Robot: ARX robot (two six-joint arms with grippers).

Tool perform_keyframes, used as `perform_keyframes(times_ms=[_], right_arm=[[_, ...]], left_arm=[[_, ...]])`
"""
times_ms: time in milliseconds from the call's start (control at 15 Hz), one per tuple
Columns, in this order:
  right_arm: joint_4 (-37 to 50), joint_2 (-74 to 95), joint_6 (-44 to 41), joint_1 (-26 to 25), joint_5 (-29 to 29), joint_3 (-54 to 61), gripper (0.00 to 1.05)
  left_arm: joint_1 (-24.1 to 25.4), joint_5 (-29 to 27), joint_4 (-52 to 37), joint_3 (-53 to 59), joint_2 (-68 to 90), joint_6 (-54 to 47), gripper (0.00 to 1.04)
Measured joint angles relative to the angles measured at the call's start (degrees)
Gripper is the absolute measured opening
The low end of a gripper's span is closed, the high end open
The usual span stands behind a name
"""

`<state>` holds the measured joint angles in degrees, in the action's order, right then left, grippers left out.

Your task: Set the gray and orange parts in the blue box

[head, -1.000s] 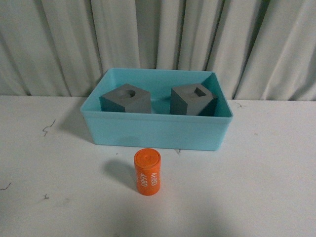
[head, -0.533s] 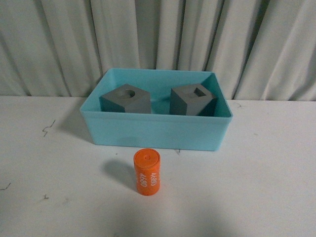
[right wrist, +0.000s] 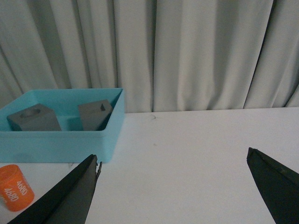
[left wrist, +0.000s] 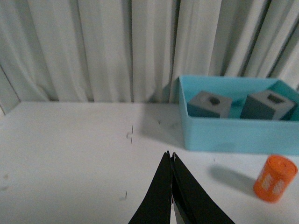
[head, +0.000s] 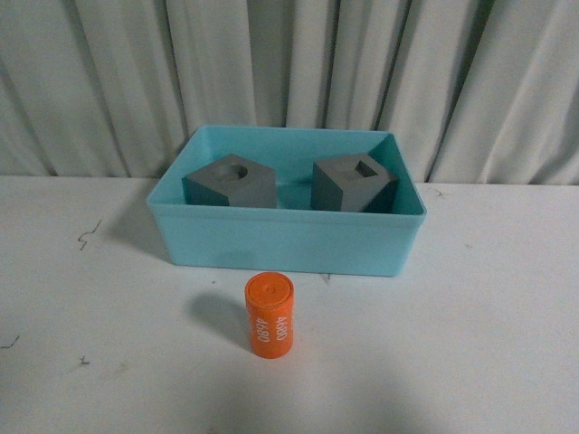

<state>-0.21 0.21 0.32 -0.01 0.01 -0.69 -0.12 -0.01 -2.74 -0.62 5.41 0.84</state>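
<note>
The blue box (head: 286, 242) stands at the back middle of the white table. Inside it sit two gray cubes: one with a round recess (head: 230, 182) on the left, one with a rectangular recess (head: 353, 183) on the right. The orange cylinder (head: 270, 315) with white digits stands upright on the table just in front of the box. Neither arm shows in the front view. My left gripper (left wrist: 170, 155) is shut and holds nothing, well left of the cylinder (left wrist: 275, 178) and the box (left wrist: 233, 135). My right gripper (right wrist: 174, 157) is open over bare table, right of the box (right wrist: 60, 142) and cylinder (right wrist: 14, 187).
Pale pleated curtains (head: 289, 72) hang right behind the table's back edge. Small dark scuff marks (head: 88, 233) dot the white tabletop on the left.
The digits on the orange cylinder face the same way in each frame, so it has not turned. The box and cubes have not moved.
</note>
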Motion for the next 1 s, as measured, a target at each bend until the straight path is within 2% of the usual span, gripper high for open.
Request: perform_keyframes(times_ms=[67, 533, 1000], right_arm=[[0.0, 0.0, 0.0, 0.0, 0.0, 0.0, 0.98], [0.0, 0.0, 0.0, 0.0, 0.0, 0.0, 0.98], [0.0, 0.0, 0.0, 0.0, 0.0, 0.0, 0.98]], left_arm=[[0.0, 0.0, 3.2, 0.0, -4.7, 0.0, 0.02], [0.1, 0.0, 3.0, 0.0, -5.0, 0.0, 0.04], [0.1, 0.0, 3.0, 0.0, -5.0, 0.0, 0.89]])
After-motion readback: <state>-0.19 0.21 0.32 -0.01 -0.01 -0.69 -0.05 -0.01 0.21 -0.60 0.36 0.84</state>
